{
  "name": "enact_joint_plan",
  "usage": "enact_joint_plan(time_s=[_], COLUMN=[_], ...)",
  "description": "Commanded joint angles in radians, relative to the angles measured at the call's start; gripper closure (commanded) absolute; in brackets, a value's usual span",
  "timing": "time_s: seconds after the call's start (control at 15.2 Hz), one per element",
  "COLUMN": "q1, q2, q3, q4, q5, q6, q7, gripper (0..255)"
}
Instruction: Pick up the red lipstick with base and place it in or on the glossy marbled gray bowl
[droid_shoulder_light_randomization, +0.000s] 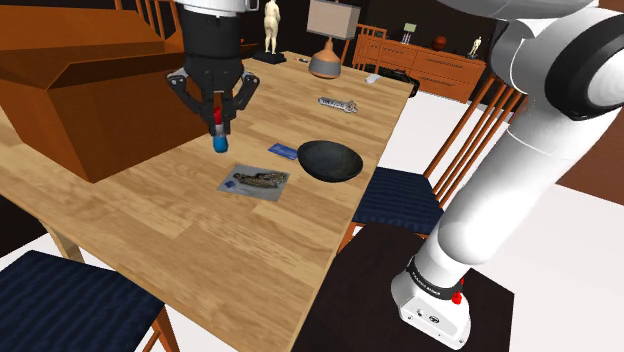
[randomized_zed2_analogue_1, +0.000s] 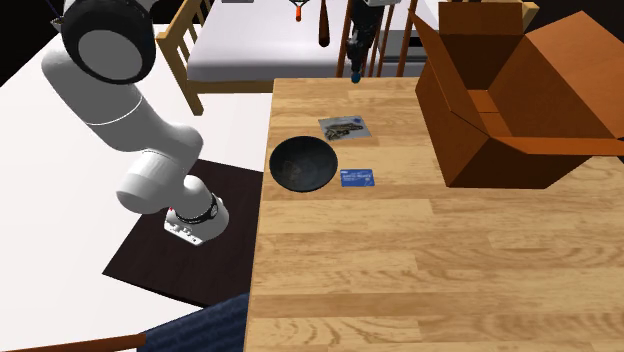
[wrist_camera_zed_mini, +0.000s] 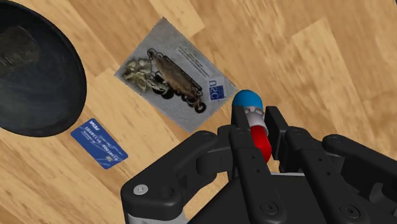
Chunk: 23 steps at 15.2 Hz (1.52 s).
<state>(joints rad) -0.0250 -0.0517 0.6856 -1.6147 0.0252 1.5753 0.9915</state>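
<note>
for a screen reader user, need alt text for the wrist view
The black two-finger hand clasps a red lipstick with a blue end above a light wooden table. On the table lie a grey printed card picturing dark trinkets, a small blue card and a dark glossy bowl.

I see my arm (droid_shoulder_light_randomization: 497, 190) in glossy white with dark joint bands, and an all-black pincer (wrist_camera_zed_mini: 254, 122) with small screws.

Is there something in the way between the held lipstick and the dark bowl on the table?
Nothing visible does. The end effector holds the lipstick above the table; only a flat photo and a blue card lie on it toward the bowl.
</note>
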Motion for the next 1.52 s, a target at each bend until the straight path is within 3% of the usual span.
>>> enact_joint_plan(time_s=[0.0, 0.53, 1.19, 1.45], q1=[-0.028, -0.051, -0.072, -0.069], q2=[-0.094, -0.375, -0.613, -0.628], q3=[-0.040, -0.226, -0.450, -0.446], q4=[-0.092, -0.346, -0.555, -0.620], q5=[0.057, 0.155, 0.115, 0.121], q6=[0.016, 0.002, -0.052, -0.002], q7=[-0.075, -0.313, -0.564, -0.566], gripper=[255, 255, 255, 255])
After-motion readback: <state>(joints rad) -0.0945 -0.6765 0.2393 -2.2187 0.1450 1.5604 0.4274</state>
